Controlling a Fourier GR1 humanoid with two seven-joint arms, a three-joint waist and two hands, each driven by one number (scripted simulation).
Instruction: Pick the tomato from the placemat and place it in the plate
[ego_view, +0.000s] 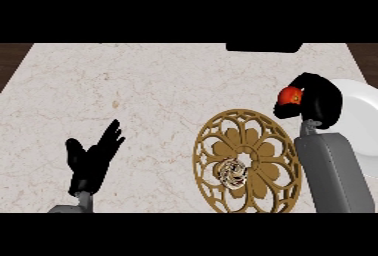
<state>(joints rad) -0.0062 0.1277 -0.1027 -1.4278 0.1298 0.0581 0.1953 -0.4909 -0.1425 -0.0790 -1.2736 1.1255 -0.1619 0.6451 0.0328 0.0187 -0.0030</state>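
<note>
- The right robot hand (319, 100), black and at the end of a grey forearm, is in the upper right of the head view, its fingers curled round the tomato (291, 96).
- The tomato is red with a small green spot on top, and only its left side shows past the fingers; the rest is hidden by the hand.
- The tomato is off the placemat, held just beside the left rim of the plate (360, 117). Whether it is over the rim or just short of it cannot be told.
- The plate is white and round, at the right edge of the view, partly hidden behind the right hand and forearm.
- The placemat (248, 161) is a round, golden-brown openwork mat with a flower pattern, lying on the surface near the lower middle, left of the right forearm.
- A small striped, pale and brown object (232, 171) sits near the centre of the placemat; what it is cannot be told.
- The left robot hand (92, 157) rests at the lower left, fingers straight and pointing up, holding nothing.
- The surface (133, 85) is pale beige, marbled stone.
</note>
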